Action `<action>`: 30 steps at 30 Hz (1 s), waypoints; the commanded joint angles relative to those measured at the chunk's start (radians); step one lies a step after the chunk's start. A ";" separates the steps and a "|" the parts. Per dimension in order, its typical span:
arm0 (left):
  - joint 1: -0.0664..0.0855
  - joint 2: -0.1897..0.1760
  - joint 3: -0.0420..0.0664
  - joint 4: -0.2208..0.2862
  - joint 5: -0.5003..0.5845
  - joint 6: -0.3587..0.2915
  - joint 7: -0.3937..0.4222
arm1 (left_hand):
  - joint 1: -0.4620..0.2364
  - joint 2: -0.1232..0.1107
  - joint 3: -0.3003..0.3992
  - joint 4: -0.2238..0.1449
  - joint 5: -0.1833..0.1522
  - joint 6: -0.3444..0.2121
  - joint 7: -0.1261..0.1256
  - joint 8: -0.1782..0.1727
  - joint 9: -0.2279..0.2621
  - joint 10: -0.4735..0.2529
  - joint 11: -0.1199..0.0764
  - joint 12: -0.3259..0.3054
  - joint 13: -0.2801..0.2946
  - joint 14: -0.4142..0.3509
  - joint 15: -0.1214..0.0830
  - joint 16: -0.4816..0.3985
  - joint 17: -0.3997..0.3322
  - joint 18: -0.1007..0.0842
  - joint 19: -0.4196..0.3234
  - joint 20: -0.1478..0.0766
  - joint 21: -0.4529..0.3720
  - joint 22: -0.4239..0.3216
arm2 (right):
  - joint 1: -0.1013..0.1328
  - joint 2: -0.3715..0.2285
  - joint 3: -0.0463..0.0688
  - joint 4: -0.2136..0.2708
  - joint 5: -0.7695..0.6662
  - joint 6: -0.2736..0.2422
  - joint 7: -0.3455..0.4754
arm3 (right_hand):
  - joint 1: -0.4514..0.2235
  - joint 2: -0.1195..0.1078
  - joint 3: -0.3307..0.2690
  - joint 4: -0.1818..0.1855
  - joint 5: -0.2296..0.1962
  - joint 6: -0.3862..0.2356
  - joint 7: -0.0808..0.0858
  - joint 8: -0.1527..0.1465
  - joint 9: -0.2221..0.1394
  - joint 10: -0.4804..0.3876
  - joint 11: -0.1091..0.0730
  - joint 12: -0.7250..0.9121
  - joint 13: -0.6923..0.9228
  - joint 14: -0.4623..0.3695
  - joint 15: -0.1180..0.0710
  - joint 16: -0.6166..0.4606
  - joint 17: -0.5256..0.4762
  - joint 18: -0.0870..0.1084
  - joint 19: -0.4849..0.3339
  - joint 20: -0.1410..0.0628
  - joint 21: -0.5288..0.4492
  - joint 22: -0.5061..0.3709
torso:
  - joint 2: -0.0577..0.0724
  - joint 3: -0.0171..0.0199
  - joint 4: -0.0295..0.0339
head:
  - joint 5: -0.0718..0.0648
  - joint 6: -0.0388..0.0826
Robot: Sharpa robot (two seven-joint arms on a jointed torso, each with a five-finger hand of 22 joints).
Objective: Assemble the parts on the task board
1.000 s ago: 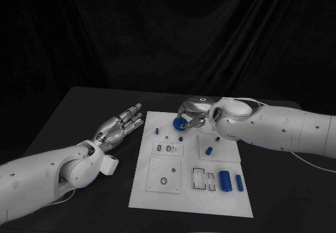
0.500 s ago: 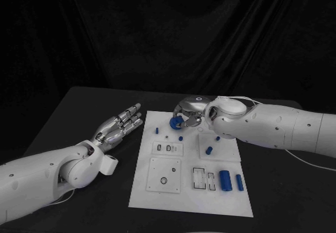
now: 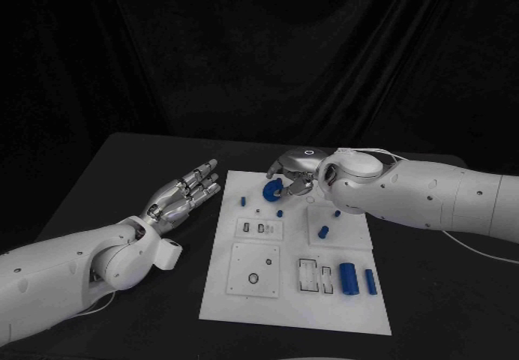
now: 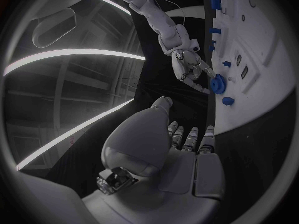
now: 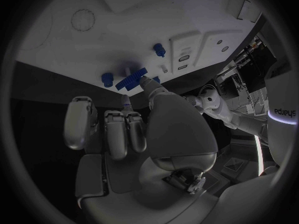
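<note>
The white task board (image 3: 251,300) lies in the middle of the black table. My right hand (image 3: 294,174) hovers over the board's far left corner and touches a blue gear (image 3: 274,188) with the thumb, a fingertip just off it. The right wrist view shows the gear (image 5: 131,78) at the fingertips just above the board (image 5: 124,25). My left hand (image 3: 184,193) is open, fingers stretched out, over the table beside the board's left edge, holding nothing. From the left wrist, the right hand (image 4: 190,67) and its gear (image 4: 217,84) show beyond my left hand (image 4: 181,149).
Small blue pegs (image 3: 242,201) (image 3: 279,214) (image 3: 335,214) (image 3: 322,232) stand on the board's far half. A thick blue cylinder (image 3: 347,277) and a thinner one (image 3: 370,281) lie near its right edge. Slots and holes (image 3: 253,279) mark the near panels.
My right hand has shifted the gear slightly to the left over the board's far corner. The left hand has not moved.
</note>
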 commanded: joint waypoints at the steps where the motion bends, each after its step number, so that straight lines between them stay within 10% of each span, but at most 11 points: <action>1: -0.001 0.002 0.001 0.001 -0.001 0.012 0.010 | -0.009 0.003 0.003 -0.002 0.004 -0.003 0.007 0.004 0.001 0.002 0.009 -0.007 -0.002 0.001 0.007 -0.007 -0.001 0.007 0.001 0.006 -0.003 0.001 | -0.002 -0.004 0.001 0.001 -0.003 0.005 -0.008 | 0.014 0.003 0.005 -0.010 0.051 -0.001 -0.002 0.005 -0.007 0.104 -0.006 0.003 0.263 0.102 -0.005 0.003 0.263 0.003 -0.007 -0.003 -0.005 0.178 | 0.000 0.0004 -0.0004 | 0.001 -0.001; 10: -0.001 0.001 0.001 0.001 -0.001 0.014 0.009 | -0.010 0.003 0.004 -0.003 0.004 -0.002 0.007 0.004 0.001 0.002 0.009 -0.007 -0.002 0.001 0.008 -0.007 -0.001 0.007 0.001 0.008 -0.003 0.001 | -0.005 -0.012 0.001 0.003 -0.003 0.027 -0.017 | 0.030 0.005 0.043 -0.027 0.171 0.057 -0.001 0.024 -0.015 0.104 -0.006 0.003 0.263 0.102 -0.006 0.003 0.263 0.003 -0.007 -0.005 -0.009 0.178 | 0.000 0.0000 -0.0006 | 0.000 -0.002; 26: -0.001 -0.002 0.001 0.003 -0.001 0.017 0.006 | -0.011 0.004 0.006 -0.004 0.005 -0.002 0.009 0.004 0.001 0.002 0.011 -0.007 -0.002 0.001 0.010 -0.007 -0.001 0.007 0.002 0.009 -0.002 0.001 | -0.010 -0.038 0.000 0.010 -0.003 0.001 -0.015 | 0.012 -0.003 0.054 -0.026 0.111 0.139 0.002 0.052 0.000 0.104 -0.003 0.003 0.263 0.102 -0.003 0.003 0.263 0.003 -0.005 -0.003 -0.010 0.178 | -0.001 -0.0005 -0.0004 | 0.002 0.000; 30: -0.001 -0.009 0.001 0.006 -0.001 0.014 0.006 | -0.012 0.004 0.007 -0.005 0.005 -0.001 0.010 0.004 0.001 0.002 0.012 -0.007 -0.002 0.001 0.011 -0.007 -0.001 0.007 0.002 0.010 -0.002 0.002 | -0.008 -0.077 0.001 0.039 -0.003 -0.045 -0.008 | -0.001 -0.008 0.040 -0.021 -0.006 0.138 -0.001 0.043 0.004 0.104 -0.006 0.003 0.263 0.102 -0.006 0.003 0.263 0.001 0.002 -0.004 -0.002 0.181 | -0.001 -0.0005 -0.0006 | 0.003 0.006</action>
